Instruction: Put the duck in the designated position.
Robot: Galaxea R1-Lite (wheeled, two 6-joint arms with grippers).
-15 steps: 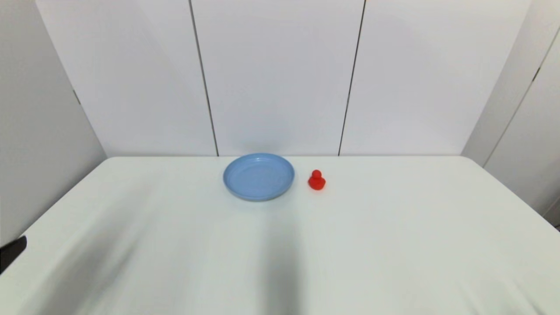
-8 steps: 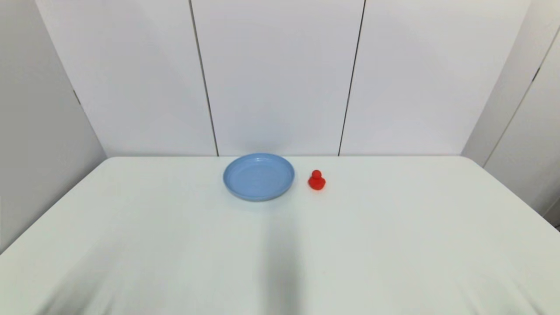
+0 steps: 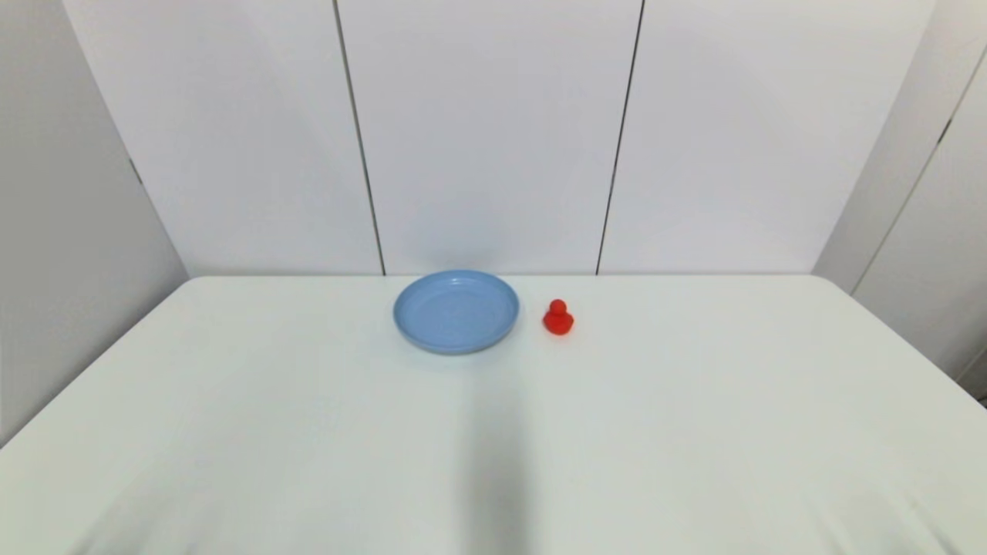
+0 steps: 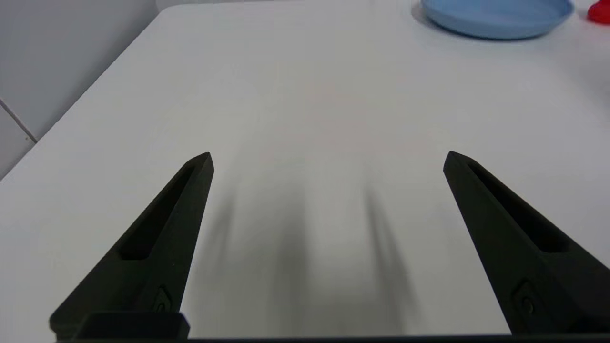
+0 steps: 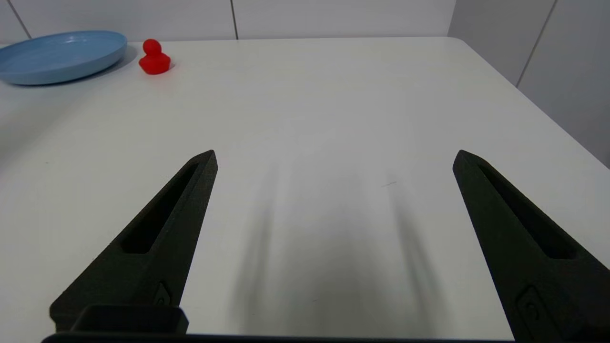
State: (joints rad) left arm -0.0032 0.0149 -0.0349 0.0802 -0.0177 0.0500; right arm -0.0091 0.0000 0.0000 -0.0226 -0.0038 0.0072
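Left arm: out of the head view; its wrist camera looks low across the near left part of the white table [image 3: 694, 432], toward the far edge
Left gripper [image 4: 329, 159]: fingers spread wide, nothing between them, held just above the bare tabletop; soft shadows of the fingers fall on the surface beneath
Right arm: also out of the head view; its wrist camera looks low across the near right part of the table, toward the far edge and the far right corner
Right gripper [image 5: 335, 157]: fingers spread wide, holding nothing, over bare tabletop with faint finger shadows under it
Duck [image 3: 557, 317]: small, bright red, upright on the table near the middle of the far edge, just to the right of the plate and apart from it; well away from both grippers; in the left wrist view only a sliver of it shows at the frame's corner [image 4: 599, 11], in the right wrist view it is whole [image 5: 154, 58]
In the way: the table surface between each gripper and the duck is bare
Blue plate [image 3: 455, 311]: shallow and round, near the middle of the far edge, left of the duck; nothing lies in it
Surroundings: white wall panels with dark seams stand behind the far edge
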